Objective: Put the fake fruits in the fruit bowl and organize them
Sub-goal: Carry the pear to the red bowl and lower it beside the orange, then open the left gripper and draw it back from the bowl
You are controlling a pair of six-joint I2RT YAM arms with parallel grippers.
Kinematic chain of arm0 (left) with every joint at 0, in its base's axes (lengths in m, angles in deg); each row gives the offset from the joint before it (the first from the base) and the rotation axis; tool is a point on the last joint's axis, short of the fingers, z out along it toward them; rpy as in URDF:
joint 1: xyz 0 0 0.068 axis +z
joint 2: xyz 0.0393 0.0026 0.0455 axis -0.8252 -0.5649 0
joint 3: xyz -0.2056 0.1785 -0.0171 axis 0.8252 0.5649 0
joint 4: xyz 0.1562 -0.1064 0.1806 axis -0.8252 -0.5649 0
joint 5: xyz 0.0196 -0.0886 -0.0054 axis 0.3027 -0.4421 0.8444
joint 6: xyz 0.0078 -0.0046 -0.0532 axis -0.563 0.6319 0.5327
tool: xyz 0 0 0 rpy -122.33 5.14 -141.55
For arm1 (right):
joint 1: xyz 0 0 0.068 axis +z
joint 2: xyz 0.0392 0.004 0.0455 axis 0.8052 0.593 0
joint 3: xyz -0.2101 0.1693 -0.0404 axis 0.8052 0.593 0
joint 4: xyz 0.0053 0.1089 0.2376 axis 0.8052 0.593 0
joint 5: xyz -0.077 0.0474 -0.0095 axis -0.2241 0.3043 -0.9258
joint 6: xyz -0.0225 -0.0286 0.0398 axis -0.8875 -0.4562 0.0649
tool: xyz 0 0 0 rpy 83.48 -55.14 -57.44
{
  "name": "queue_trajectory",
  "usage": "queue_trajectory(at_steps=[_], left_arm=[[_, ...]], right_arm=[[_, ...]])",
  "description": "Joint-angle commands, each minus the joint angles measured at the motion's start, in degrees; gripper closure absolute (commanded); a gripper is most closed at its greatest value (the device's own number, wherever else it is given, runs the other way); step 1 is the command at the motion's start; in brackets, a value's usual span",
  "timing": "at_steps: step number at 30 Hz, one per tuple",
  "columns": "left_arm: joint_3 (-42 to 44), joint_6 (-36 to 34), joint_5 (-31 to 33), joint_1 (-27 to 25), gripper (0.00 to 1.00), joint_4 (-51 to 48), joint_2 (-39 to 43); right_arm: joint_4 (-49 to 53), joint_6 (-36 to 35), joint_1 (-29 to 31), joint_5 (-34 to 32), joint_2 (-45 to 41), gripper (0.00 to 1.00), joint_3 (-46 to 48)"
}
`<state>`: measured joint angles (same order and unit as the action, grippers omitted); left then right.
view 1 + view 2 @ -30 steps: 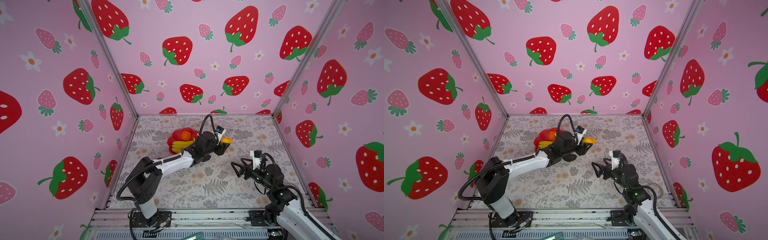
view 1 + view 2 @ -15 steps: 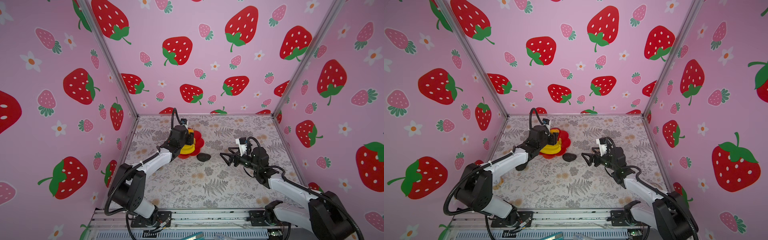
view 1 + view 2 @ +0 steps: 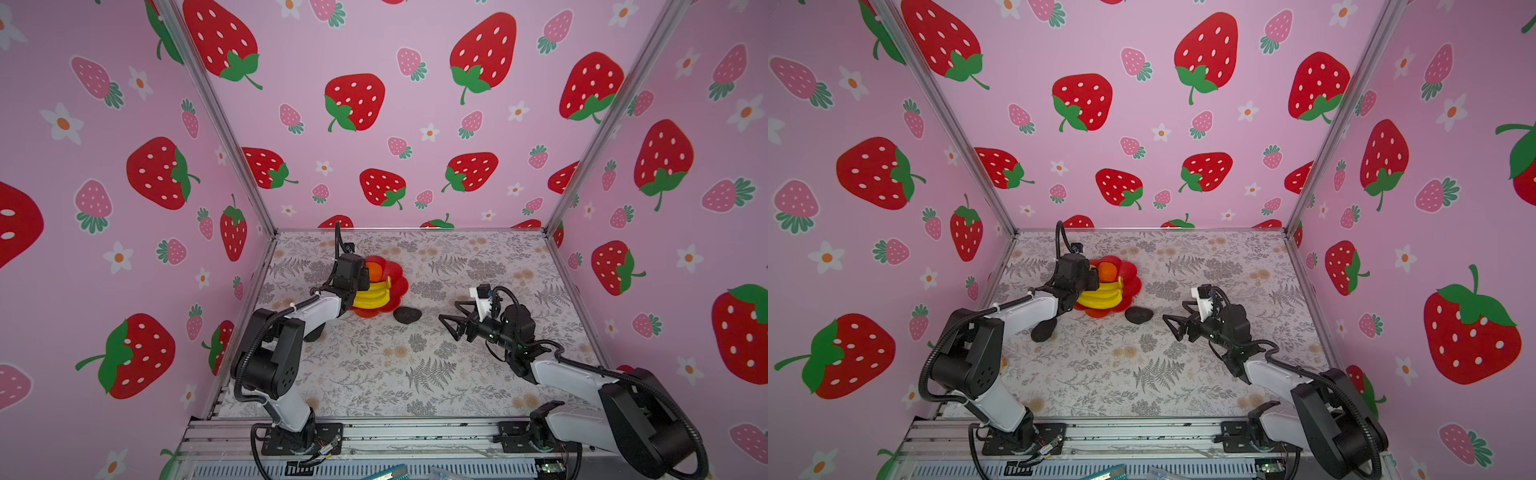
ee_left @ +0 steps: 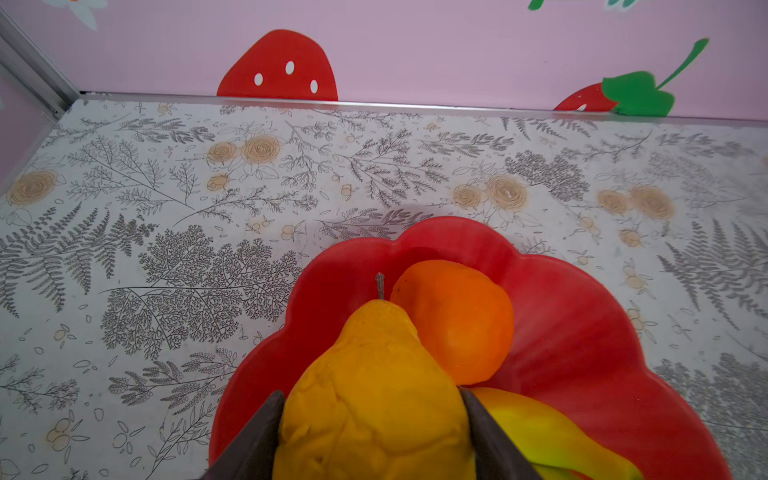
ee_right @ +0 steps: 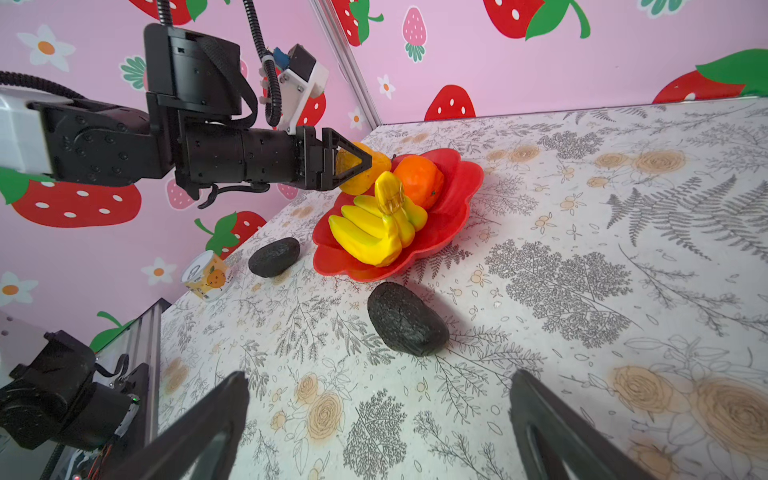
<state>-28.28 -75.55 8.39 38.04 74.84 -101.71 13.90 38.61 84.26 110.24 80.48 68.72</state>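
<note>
The left jaws grip the pear [image 4: 370, 395] over the red bowl [image 4: 582, 332], beside the orange [image 4: 457, 320]. The right jaws stand wide open, empty, near an avocado [image 5: 405, 320] on the table [image 5: 582, 249].

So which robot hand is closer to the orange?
Left. The left gripper holds the yellow pear over the red bowl, right beside the orange. The right gripper, open, is out over the table, to the right of the bowl and a black avocado.
</note>
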Motion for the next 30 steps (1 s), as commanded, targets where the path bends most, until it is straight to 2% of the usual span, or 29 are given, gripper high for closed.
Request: queue_trajectory(at_steps=[1,21,25,30], left_arm=[[-2.84,0.56,1.05,0.64,0.38,2.79,-1.61],[-8.82,-0.23,0.37,2.07,0.34,4.75,-10.83],[-8.18,-0.29,-0.58,2.0,0.29,4.17,-10.69],[-7.1,0.46,0.16,1.87,0.14,2.29,-8.78]], right_arm=[[-5.48,0.61,0.22,1.04,1.16,0.01,0.2],[-5.18,0.32,0.05,0.83,0.89,0.01,0.29],[-5.14,0.37,0.05,0.92,1.02,0.01,0.29],[-5.48,0.63,0.04,1.33,1.13,0.01,0.29]])
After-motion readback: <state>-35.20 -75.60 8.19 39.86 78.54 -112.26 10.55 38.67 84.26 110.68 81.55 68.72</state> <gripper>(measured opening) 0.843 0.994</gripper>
